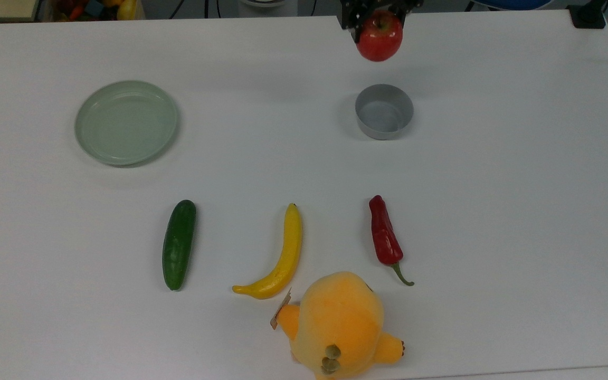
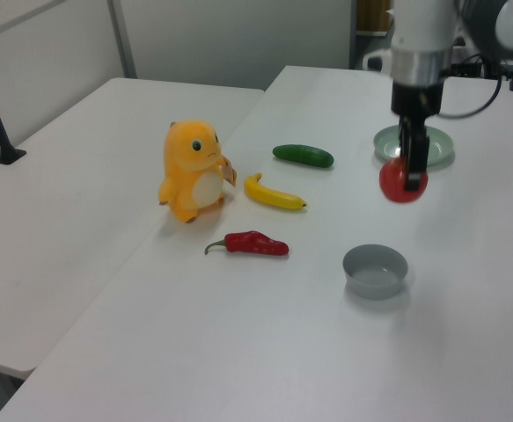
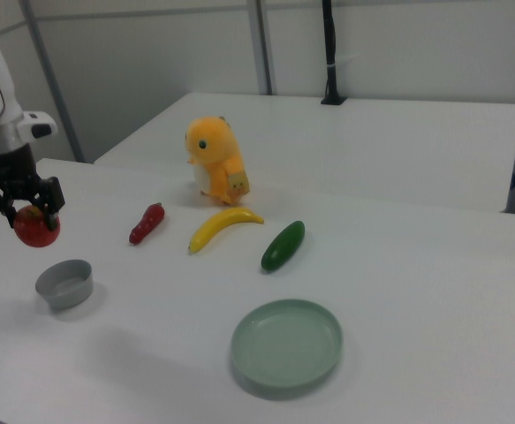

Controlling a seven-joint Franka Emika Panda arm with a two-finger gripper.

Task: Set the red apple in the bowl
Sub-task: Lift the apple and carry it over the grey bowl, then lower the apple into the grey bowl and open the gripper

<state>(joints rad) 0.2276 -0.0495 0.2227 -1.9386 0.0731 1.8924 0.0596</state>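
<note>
My gripper point(image 1: 379, 26) point(image 2: 408, 174) point(image 3: 27, 212) is shut on the red apple point(image 1: 380, 41) point(image 2: 403, 182) point(image 3: 36, 227) and holds it in the air. The small grey bowl point(image 1: 384, 111) point(image 2: 375, 270) point(image 3: 64, 283) stands with nothing in it on the white table point(image 1: 494, 184). In the top view the apple hangs just above the bowl's far rim. In the right view it floats above and slightly left of the bowl. Black fingers point(image 2: 414, 158) clamp the apple from both sides.
A pale-green plate point(image 1: 126, 122) point(image 2: 414, 145) point(image 3: 286, 343) lies on the top view's left. A cucumber point(image 1: 179, 244), a banana point(image 1: 280, 258) and a dark-red chili pepper point(image 1: 385, 237) lie in a row nearer the front, by an orange plush toy point(image 1: 338, 327).
</note>
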